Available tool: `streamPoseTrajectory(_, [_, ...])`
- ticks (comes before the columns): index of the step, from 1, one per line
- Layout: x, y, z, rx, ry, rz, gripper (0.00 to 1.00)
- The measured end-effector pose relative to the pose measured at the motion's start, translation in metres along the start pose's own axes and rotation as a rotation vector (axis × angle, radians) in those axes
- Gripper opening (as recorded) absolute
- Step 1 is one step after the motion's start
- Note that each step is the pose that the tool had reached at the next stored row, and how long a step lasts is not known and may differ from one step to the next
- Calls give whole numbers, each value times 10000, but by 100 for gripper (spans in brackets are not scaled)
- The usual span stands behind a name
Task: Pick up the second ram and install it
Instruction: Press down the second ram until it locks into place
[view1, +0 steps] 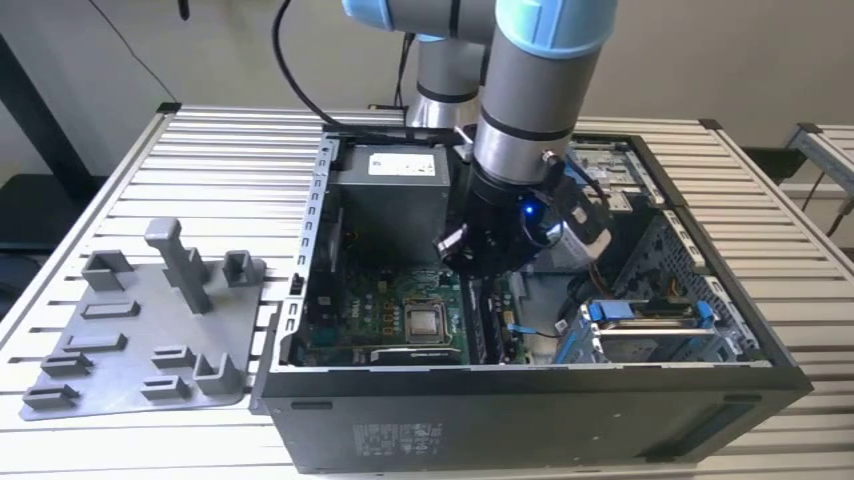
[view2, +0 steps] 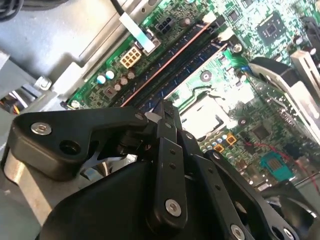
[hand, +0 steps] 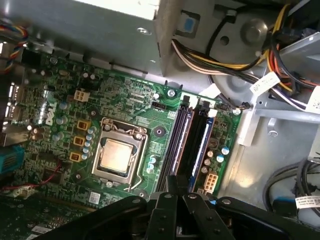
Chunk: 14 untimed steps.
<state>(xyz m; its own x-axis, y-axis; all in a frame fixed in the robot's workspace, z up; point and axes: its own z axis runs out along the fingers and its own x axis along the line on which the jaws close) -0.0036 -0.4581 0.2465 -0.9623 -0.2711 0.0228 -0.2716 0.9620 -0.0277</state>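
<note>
Gripper (view2: 165, 107) looks pinched shut just over the slots (hand: 180, 140), no ram betw. its tips, but you can't tell if the ram's already seated, so watch alignment: push down off-line w/ a slot and you could crack ram or mobo (hand: 125, 97).

we see gripper (view2: 165, 112) black, fingers (view2: 167, 145) pressed together into one narrow tip, nothing visible between them. just beyond tip: parallel memory slots (view2: 175, 65) running away diagonally over green motherboard (view2: 260, 30). one slot shows dark strip with reddish edge, likely second ram (view2: 170, 62); we cannot tell if seated. silver processor (view2: 207, 112) beside tip. white connector (view2: 131, 57) near slots' side. grey case wall (view2: 65, 35) further out.
</note>
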Motion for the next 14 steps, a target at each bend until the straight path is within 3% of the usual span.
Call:
streamPoseTrajectory(10, [27, 8, 33, 33, -35, -1350, 11])
streamPoseTrajectory(14, [28, 9, 35, 37, -46, -1649, 11])
